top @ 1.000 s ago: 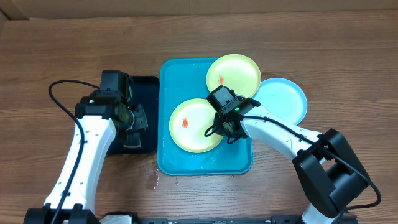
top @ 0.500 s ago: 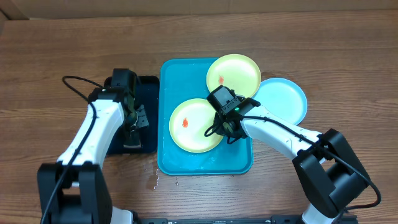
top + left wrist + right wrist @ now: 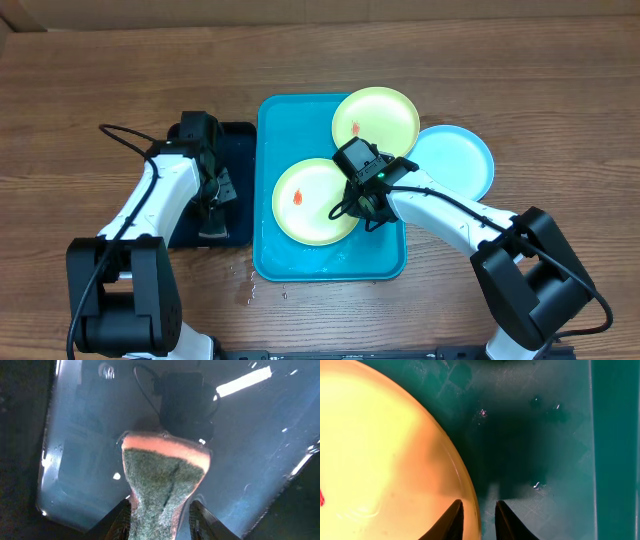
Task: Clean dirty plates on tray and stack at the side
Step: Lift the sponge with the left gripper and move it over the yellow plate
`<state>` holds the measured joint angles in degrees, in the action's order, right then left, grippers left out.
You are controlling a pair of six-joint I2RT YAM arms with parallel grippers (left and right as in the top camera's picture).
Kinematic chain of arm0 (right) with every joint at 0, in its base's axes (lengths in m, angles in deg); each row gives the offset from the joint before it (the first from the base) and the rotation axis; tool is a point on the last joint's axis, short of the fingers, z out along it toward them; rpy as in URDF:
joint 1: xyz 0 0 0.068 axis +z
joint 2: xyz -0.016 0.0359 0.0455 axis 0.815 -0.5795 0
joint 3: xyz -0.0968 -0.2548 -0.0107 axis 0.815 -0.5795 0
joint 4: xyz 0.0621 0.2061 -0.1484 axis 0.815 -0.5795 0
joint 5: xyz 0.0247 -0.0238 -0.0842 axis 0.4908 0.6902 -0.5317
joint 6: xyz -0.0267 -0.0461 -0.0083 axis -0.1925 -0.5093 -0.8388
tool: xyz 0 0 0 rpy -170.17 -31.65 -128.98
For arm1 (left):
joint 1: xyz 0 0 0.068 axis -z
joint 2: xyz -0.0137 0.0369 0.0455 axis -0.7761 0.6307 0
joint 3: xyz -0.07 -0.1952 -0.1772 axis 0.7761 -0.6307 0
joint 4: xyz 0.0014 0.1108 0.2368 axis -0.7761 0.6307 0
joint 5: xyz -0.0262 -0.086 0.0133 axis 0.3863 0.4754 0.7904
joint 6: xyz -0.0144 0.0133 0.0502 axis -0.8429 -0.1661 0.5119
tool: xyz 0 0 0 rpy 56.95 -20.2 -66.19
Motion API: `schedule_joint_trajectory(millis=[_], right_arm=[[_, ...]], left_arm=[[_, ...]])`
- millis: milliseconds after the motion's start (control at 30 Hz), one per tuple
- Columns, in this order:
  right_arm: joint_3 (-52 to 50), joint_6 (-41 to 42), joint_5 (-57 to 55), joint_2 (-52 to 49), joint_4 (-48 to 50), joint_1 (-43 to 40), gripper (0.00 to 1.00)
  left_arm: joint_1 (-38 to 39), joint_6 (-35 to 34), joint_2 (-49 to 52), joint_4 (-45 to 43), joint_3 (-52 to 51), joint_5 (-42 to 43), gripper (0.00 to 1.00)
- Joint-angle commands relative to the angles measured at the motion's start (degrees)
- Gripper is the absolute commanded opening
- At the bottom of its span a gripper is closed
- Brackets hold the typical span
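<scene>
Two light green plates lie on the turquoise tray (image 3: 285, 125): one at the front (image 3: 305, 205) with a red smear, one at the back (image 3: 378, 118) with a smaller smear. A light blue plate (image 3: 455, 160) rests on the table beside the tray's right rim. My right gripper (image 3: 352, 212) is part open around the front green plate's right rim; in the right wrist view its fingers (image 3: 479, 520) straddle that rim (image 3: 465, 480). My left gripper (image 3: 213, 215) is over the black tray (image 3: 238, 135), shut on a green-and-orange sponge (image 3: 165, 475) pressed against the wet tray floor (image 3: 90, 435).
The black tray sits just left of the turquoise tray, almost touching it. Water drops (image 3: 250, 290) dot the wooden table by the turquoise tray's front left corner. A black cable (image 3: 125, 135) loops from the left arm.
The left arm has come down while its gripper stayed over the black tray with the sponge. The right arm and the plates have not moved.
</scene>
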<state>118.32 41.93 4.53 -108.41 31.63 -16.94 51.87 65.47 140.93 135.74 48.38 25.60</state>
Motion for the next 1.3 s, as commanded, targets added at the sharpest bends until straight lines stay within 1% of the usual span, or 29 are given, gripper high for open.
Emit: schedule_joint_trajectory(millis=[0, 333, 600, 633, 667, 700, 867, 1000, 1067, 1133, 1267], right_arm=[[-0.6, 0.2, -0.8, 0.5, 0.2, 0.3, 0.23], [-0.6, 0.2, -0.8, 0.5, 0.3, 0.3, 0.23], [-0.6, 0.2, -0.8, 0.5, 0.3, 0.3, 0.23], [-0.6, 0.2, -0.8, 0.5, 0.3, 0.3, 0.23], [-0.6, 0.2, -0.8, 0.5, 0.3, 0.3, 0.23], [-0.6, 0.2, -0.8, 0.5, 0.3, 0.3, 0.23], [-0.6, 0.2, -0.8, 0.5, 0.3, 0.3, 0.23], [-0.6, 0.2, -0.8, 0.5, 0.3, 0.3, 0.24], [-0.6, 0.2, -0.8, 0.5, 0.4, 0.3, 0.25], [-0.6, 0.2, -0.8, 0.5, 0.4, 0.3, 0.28], [-0.6, 0.2, -0.8, 0.5, 0.4, 0.3, 0.28]], left_arm=[[-0.3, -1.0, 1.0, -0.3, -1.2, 0.0, 0.39], [-0.2, -1.0, 1.0, -0.7, -2.4, 1.5, 0.37], [-0.2, -1.0, 1.0, -6.3, -7.5, 1.6, 0.35], [-0.2, -1.0, 1.0, -7.2, -8.3, 1.6, 0.30], [-0.2, -1.0, 1.0, -8.2, -9.0, 1.8, 0.06], [-0.2, -0.9, 1.0, -8.2, -9.1, 1.8, 0.04], [-0.3, 2.3, 0.9, -7.4, -5.5, 1.8, 0.04], [-0.3, 3.5, 0.8, -3.8, 1.7, 1.7, 0.04], [-0.3, 4.2, 0.8, -4.2, 3.9, 1.7, 0.04], [-0.3, 4.3, 0.8, -6.4, 4.3, 1.6, 0.04], [-0.3, 4.7, 1.0, -7.6, 3.4, 1.5, 0.04]])
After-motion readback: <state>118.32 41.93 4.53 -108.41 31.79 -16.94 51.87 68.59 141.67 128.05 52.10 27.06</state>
